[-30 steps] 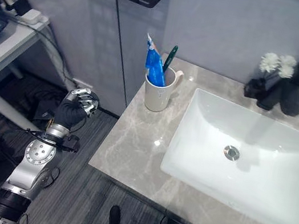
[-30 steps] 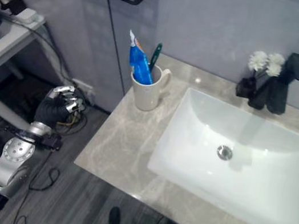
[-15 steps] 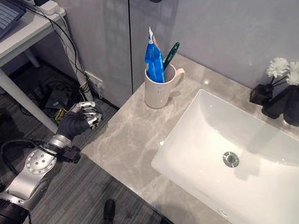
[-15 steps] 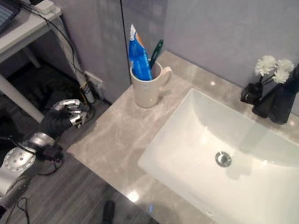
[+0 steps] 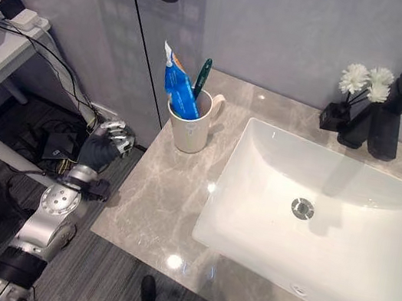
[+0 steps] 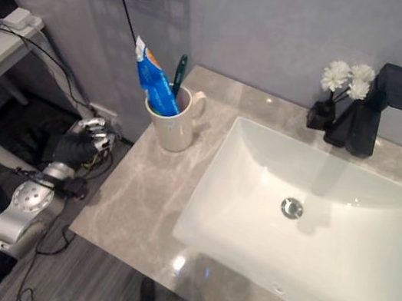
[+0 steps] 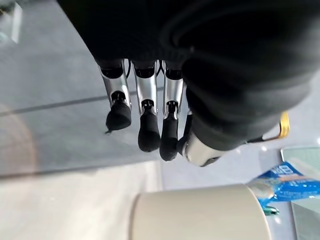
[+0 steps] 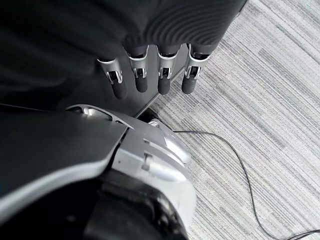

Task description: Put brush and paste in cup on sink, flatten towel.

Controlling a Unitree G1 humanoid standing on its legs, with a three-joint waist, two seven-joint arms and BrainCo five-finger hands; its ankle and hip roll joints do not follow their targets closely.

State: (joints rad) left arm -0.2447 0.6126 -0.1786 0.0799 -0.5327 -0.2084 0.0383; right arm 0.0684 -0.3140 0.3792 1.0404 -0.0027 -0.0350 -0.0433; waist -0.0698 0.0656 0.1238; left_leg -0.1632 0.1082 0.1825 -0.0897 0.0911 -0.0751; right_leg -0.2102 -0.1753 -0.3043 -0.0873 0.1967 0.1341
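The cup (image 5: 192,123) hides the lower ends of toothbrush (image 5: 201,79) and toothpaste (image 5: 178,89).

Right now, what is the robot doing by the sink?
Nothing is being held at this moment. The robot's left hand hangs beside the counter, off its left edge, with its fingers loosely curled and empty. The blue toothpaste tube and the green toothbrush already stand in the cream cup on the counter, left of the white sink. The right hand hangs low over the grey floor, also empty. I see no towel here.
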